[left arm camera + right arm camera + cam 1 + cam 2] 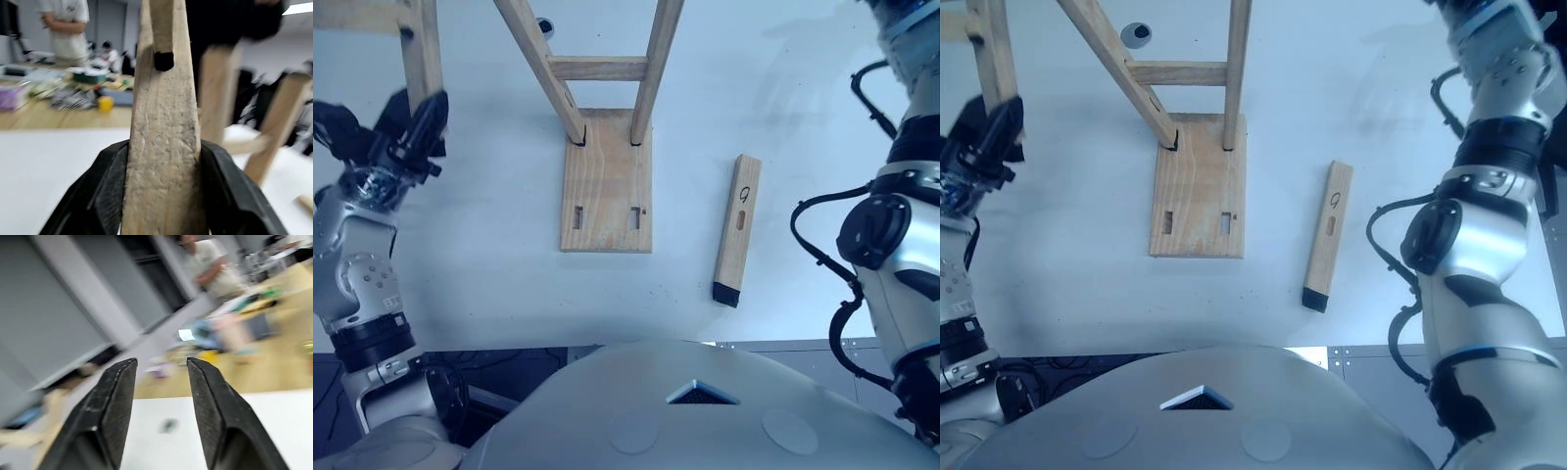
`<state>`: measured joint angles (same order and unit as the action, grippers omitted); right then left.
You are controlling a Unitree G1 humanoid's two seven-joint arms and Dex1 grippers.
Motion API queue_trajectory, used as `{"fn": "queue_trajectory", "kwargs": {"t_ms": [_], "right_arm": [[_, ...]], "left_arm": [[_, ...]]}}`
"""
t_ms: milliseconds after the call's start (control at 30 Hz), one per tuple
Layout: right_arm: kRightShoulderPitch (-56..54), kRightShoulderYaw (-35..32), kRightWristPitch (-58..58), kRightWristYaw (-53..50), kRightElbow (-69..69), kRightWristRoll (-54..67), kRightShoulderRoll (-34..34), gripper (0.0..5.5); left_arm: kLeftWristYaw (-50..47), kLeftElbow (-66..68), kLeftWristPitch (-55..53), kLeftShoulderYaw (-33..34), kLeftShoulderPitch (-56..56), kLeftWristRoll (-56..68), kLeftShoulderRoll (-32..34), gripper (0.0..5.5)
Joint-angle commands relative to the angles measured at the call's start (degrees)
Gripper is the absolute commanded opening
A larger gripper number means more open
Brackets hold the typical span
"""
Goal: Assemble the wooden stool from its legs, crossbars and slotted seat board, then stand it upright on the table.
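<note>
Left tool point(418, 108) clamps a wooden leg point(423, 44) at the far left of the desk point(489, 245), fingers tight on both sides. Seat board point(607, 196) lies flat mid-desk, two legs point(540, 64) plugged into its far slots with a crossbar point(597, 68) between them; a loose leg point(737, 227) lies to its right. Right tool point(160, 367) has its fingers spread apart, gripping nothing.

seated legs point(543, 69) in the seat board point(605, 186): tops cut off at the far edge. far-left leg point(421, 44): top cut off too, lower end hidden between the fingers point(110, 181) of the left gripper point(417, 116); its crossbar point(357, 15) runs off the left edge. right arm point(1494, 69): wrist end cut off, far right. mark point(743, 194) on the loose leg point(737, 245): looks like a 9. room point(58, 73) behind the worktop point(489, 274): blurred.
</note>
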<state>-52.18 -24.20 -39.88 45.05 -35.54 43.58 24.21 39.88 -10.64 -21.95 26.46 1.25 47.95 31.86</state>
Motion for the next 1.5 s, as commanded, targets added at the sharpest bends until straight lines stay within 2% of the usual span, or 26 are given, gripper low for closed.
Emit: {"fn": "queue_trajectory", "kwargs": {"t_ms": [33, 233, 433, 600, 767, 967, 1200, 1333, 1367, 1500], "right_arm": [[-4.55, 1.67, -13.13, 5.47, 5.37, 6.78, 1.78, 2.48], [-1.22, 5.87, -24.39, 10.62, 15.96, 12.88, 0.71, 3.43], [0.99, 7.31, -30.52, 10.06, 21.48, 17.25, -0.89, 4.57], [-0.37, 5.06, -34.19, 6.81, 20.19, 21.49, -2.32, 4.6], [-1.52, 2.94, -36.41, 4.85, 18.01, 25.2, -2.71, 4.6], [-1.85, 0.9, -41.85, 6.87, 17.07, 31.55, -0.59, 3.63], [-1.44, 2.07, -42.32, 7.63, 18.4, 30.53, -0.11, 2.56], [-0.51, 2.66, -38.12, 7.18, 20.74, 28.18, -0.67, 2.47], [-0.3, 2.43, -37.41, 7.11, 20.88, 28.18, -0.8, 2.43], [0.25, 0.77, -33.46, 5.02, 19.39, 27.03, -1.38, 2.4]], "left_arm": [[-0.58, -9.12, -7.92, -1.35, -5.36, 9.07, 3.06, 1.98], [0.88, -11.42, -14.03, -7.21, -10.63, 12.71, 4.13, 1.98], [1.91, -11.5, -15.1, -15.55, -14.79, 12.91, -1.27, 1.98], [1.33, -13.26, -15.9, -20.39, -15.74, 13.17, -5.49, 1.98], [1.06, -13.78, -15.63, -23.03, -14.94, 10.95, -6.55, 1.98], [1.13, -14.07, -15.1, -24.1, -12.72, 8.65, -6.99, 1.98], [0.94, -13.63, -14.85, -24.14, -11.72, 8.45, -7.67, 1.98], [-0.41, -12.39, -15.24, -22.95, -12.65, 8.63, -7.68, 1.98], [-0.75, -11.91, -15.35, -22.29, -12.99, 9.29, -7.77, 2.34], [-1.27, -10.92, -16.18, -19.01, -12.53, 13.02, -7.58, 3.02]]}}
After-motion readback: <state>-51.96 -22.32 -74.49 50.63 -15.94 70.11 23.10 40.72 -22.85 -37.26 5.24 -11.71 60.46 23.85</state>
